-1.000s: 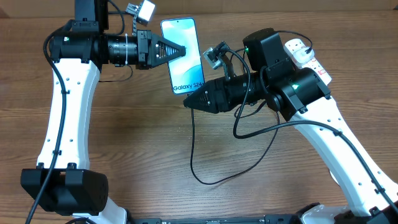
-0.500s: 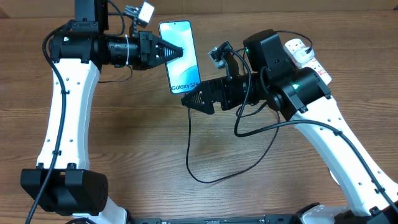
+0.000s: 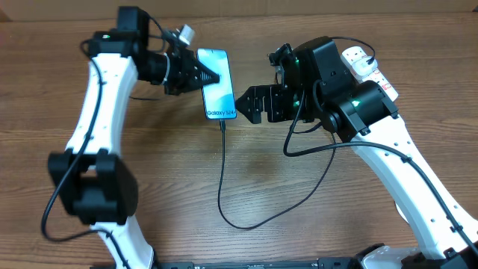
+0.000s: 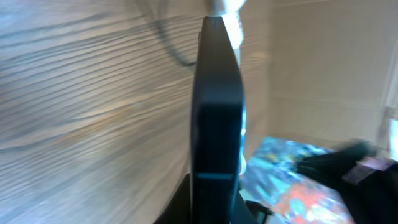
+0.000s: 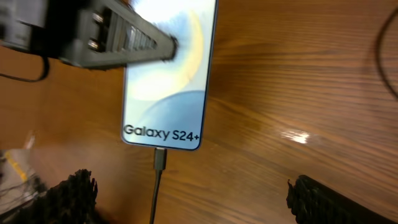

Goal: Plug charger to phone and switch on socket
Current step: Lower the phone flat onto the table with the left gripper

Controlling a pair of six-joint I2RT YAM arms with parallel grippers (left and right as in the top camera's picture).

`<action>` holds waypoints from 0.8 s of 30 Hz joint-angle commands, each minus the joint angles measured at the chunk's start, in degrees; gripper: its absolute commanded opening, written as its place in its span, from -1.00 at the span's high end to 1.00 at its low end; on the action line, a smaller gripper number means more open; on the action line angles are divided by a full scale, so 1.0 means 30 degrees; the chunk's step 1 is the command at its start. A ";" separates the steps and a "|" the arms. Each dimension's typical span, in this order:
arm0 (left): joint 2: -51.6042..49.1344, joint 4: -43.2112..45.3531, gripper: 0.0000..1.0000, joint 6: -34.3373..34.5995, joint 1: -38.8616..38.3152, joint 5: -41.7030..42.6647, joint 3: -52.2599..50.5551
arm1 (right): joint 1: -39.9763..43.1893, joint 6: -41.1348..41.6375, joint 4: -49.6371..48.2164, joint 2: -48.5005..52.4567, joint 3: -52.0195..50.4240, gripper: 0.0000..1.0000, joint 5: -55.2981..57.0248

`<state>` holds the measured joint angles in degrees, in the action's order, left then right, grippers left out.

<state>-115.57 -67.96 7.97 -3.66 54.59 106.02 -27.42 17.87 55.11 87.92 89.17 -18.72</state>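
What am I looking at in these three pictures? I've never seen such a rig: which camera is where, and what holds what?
These are two white-and-black robot arms, left and right, at a brown wooden table, each ending in a two-finger gripper. The wide picture is from a fixed overhead camera; the other two are from wrist cameras. The left gripper is shut on the slim phone with a bright blue screen; its camera shows that phone edge-on, blurred. The right gripper stands open and empty beside the phone. The thin black charger cable is plugged into the phone's lower end, clearest in the right wrist view, and loops across the table. The white power strip with red marks lies behind the right arm, partly hidden.
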 commanded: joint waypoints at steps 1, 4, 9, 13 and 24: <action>-0.0823 0.0080 0.92 -0.0554 -0.0838 -0.1690 0.0066 | 0.0066 0.0131 -0.0015 -0.0262 0.0423 -1.00 0.2040; -0.1501 0.0925 0.92 -0.0007 -0.1260 -0.2834 0.0066 | 0.0066 0.0146 0.0044 -0.0262 0.0423 -1.00 0.2448; -0.2339 0.2681 0.92 0.1515 -0.1545 -0.4495 0.0066 | 0.0066 0.0204 0.0160 -0.0262 0.0408 -1.00 0.2448; -0.2965 0.3818 0.91 0.1938 -0.1559 -0.4350 0.0066 | 0.0058 0.0408 0.0248 -0.0262 0.0393 -1.00 0.2455; -0.6135 0.3832 0.92 0.2113 -0.1574 -0.0532 0.0066 | 0.0058 0.0627 0.0532 -0.0211 0.0393 -1.00 0.2463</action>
<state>-131.92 -56.14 14.83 -8.51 46.52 106.00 -27.40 19.35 56.62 87.92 89.17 -11.94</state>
